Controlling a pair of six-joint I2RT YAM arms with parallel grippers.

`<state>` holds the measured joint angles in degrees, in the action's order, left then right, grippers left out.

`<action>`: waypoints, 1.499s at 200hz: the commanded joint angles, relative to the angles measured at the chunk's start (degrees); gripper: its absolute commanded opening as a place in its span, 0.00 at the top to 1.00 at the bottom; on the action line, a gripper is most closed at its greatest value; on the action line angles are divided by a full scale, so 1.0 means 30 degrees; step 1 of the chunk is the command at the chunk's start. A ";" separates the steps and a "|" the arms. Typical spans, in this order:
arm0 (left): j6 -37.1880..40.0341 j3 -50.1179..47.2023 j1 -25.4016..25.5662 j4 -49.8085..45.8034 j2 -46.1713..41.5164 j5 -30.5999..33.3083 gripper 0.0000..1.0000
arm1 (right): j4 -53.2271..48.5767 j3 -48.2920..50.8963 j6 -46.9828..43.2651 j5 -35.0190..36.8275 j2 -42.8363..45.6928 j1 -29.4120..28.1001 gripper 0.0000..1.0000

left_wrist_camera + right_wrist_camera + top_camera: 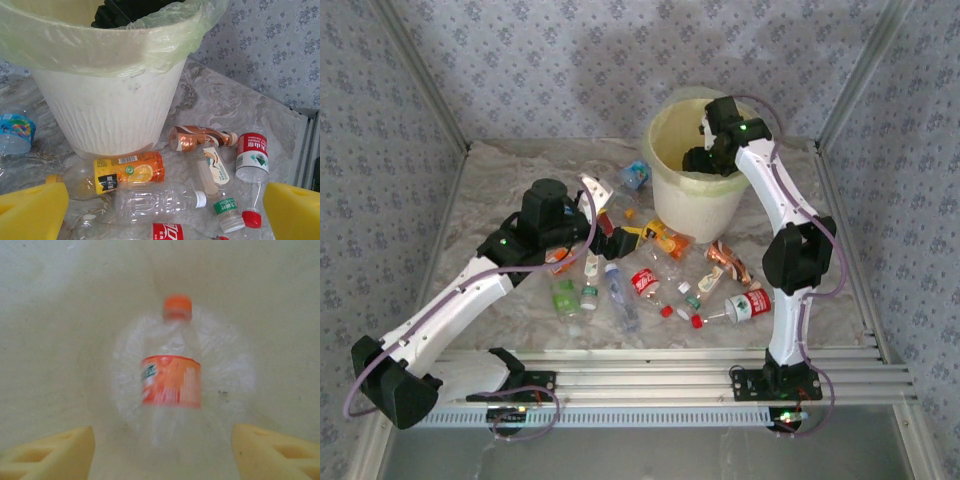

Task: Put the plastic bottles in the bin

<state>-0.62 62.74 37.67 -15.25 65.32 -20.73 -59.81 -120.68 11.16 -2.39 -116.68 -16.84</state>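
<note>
ribbed white plastic bin (pixel 115 112), glossy thin liner (pixel 75 45)

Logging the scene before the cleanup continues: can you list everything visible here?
table: one, marbled grey, under everything
bin: one, white, lined yellow-green, far centre of the table
plastic bottles: about a dozen, clear with red, orange, green or blue labels, scattered in front of the bin
orange-label bottle: one, clear with orange cap, blurred, inside the bin
left gripper: one, yellow, open by the scattered bottles
right gripper: one, yellow, open over the bin
</note>
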 commanded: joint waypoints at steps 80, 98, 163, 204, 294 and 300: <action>0.0208 0.0180 0.0171 -0.0042 -0.0137 0.0086 0.00 | 0.0417 0.0001 0.0148 0.0462 0.3992 0.0069 0.16; 0.0208 0.0186 0.0169 -0.0096 -0.0254 0.0128 0.00 | 0.1131 0.0769 0.0118 0.0937 0.5421 0.0054 0.15; 0.0949 0.0471 0.0184 -0.0823 -0.0657 -0.0978 0.00 | 0.2328 0.5896 0.0694 0.1682 1.2089 -0.0740 0.15; 0.1529 0.0765 0.0272 -0.1359 -0.0563 -0.2991 0.00 | 0.1727 1.0347 0.3002 0.3201 1.7134 -0.1798 0.16; 0.1675 0.0957 0.0928 -0.1797 -0.0240 -0.3380 0.00 | 0.1518 1.9893 0.5621 0.2940 2.1293 -0.2670 0.22; 0.1652 0.0942 0.1000 -0.1781 -0.0189 -0.3345 0.00 | 0.1931 2.0441 0.6108 0.2711 2.1265 -0.2701 0.22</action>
<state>3.46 63.26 39.62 -19.77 64.60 -29.61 -55.29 -65.14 25.30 6.79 -52.77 -24.43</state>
